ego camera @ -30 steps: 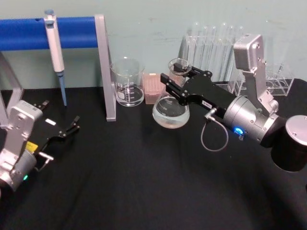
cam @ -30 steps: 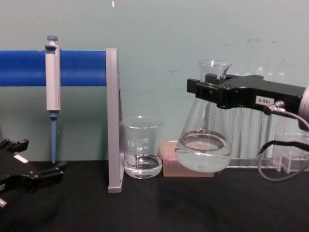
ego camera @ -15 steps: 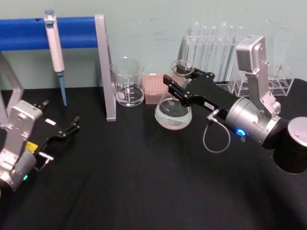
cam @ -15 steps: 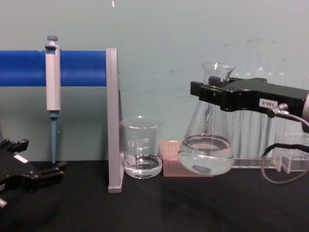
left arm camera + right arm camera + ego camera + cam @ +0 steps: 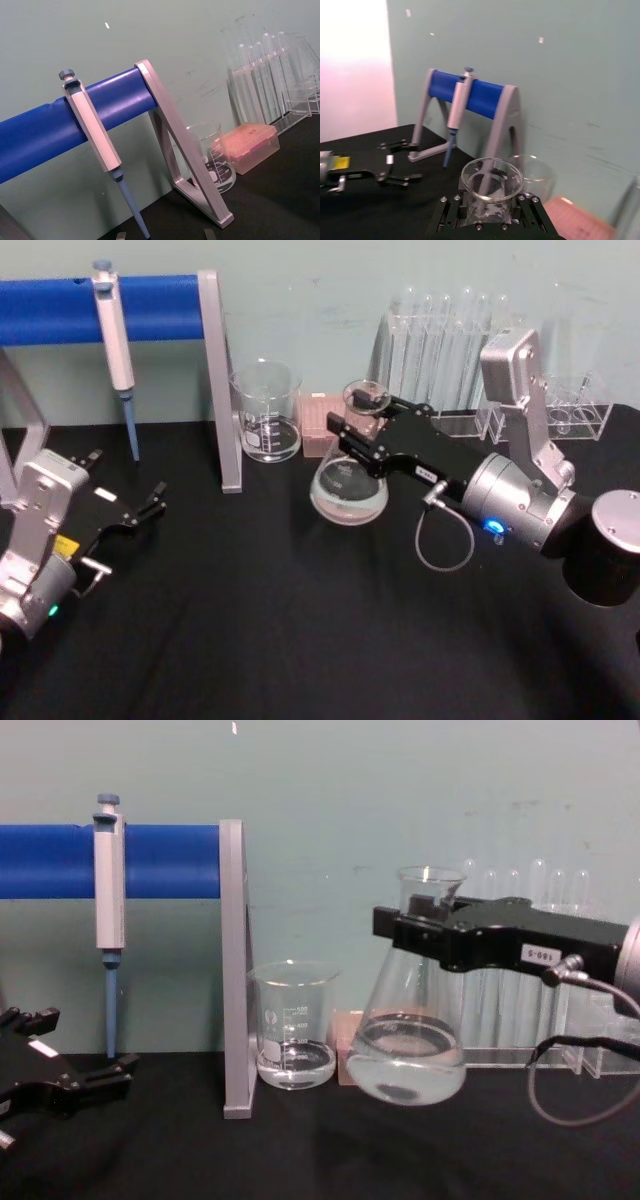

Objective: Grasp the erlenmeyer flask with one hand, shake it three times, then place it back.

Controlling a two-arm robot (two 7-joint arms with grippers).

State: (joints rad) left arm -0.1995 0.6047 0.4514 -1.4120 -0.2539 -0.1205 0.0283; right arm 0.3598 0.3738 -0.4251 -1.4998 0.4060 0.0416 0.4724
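Jaws of the right black boxy gripper (image 5: pixel 362 428) clamp the narrow neck of the clear glass conical flask (image 5: pixel 348 492). Its wide round base is tilted well clear of the black cloth (image 5: pixel 300 620). The silver wrist (image 5: pixel 510 505) reaches in from the right. Parked at left, the left black gripper (image 5: pixel 128 474) has jaws spread, empty.

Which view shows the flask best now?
Chest view: the flask shows whole, side-on, liquid visible, neck in the right hand. Head view shows it from above; right wrist view, its rim. Left hand sits open at left.
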